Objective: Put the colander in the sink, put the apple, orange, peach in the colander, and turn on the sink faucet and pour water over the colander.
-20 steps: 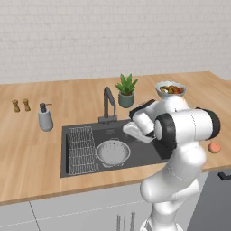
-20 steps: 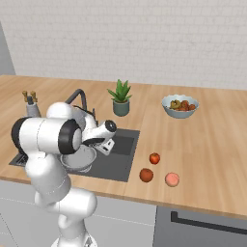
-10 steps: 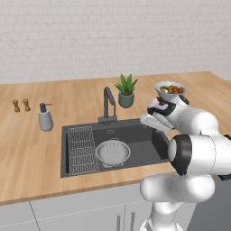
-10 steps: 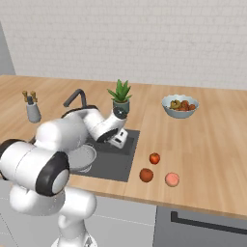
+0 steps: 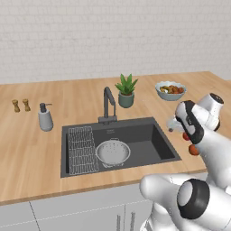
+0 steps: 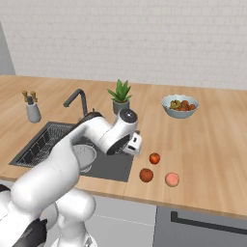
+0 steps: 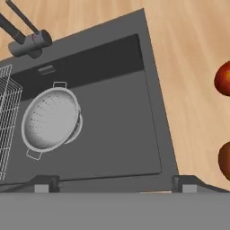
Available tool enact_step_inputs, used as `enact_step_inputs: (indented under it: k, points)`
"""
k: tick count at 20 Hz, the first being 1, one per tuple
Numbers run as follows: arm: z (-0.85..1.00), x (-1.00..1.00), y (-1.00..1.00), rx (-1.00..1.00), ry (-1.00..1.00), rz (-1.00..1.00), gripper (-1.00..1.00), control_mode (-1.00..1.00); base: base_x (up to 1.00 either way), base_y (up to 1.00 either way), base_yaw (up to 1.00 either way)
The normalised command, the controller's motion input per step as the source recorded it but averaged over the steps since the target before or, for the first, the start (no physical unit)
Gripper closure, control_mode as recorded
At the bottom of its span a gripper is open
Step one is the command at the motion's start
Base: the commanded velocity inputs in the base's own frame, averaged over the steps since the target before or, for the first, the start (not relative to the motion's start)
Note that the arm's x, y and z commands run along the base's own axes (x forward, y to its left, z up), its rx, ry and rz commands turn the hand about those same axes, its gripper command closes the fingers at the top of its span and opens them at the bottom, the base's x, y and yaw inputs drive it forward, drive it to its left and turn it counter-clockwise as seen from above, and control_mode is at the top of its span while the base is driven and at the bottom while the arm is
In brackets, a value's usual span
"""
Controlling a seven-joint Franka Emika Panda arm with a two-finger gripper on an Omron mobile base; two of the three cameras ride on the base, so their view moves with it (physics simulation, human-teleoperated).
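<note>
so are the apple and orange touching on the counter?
Apart. The right base view shows bare wood between the apple and the orange, both right of the sink.

Even, bright, diffuse light; no clear source. Shadows v. faint: none visible under the colander [image 7: 50, 117] in the sink [image 7: 117, 130]. No glare on worktop [image 5: 31, 153]. All views low-res, slightly soft, jagged edges on rack wires. Fruit at hand-view right edge cropped. No lens distortion visible.
</note>
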Motion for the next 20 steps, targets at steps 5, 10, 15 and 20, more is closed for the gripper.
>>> enact_step_inputs:
  k: [5, 10, 15, 20]
  points:
    - [0.03, -0.64, -0.65, -0.21, 0.13, -0.05, -1.00, -1.00, 0.00, 0.00, 0.00]
    - [0.00, -0.24, -0.56, -0.21, 0.24, -0.08, -1.00, -1.00, 0.00, 0.00, 0.00]
    - [-0.06, 0.07, -0.53, 0.00, 0.19, -0.21, -1.00, -1.00, 0.00, 0.00, 0.00]
    - [-0.11, 0.13, -0.24, 0.00, 0.12, -0.09, -1.00, -1.00, 0.00, 0.00, 0.00]
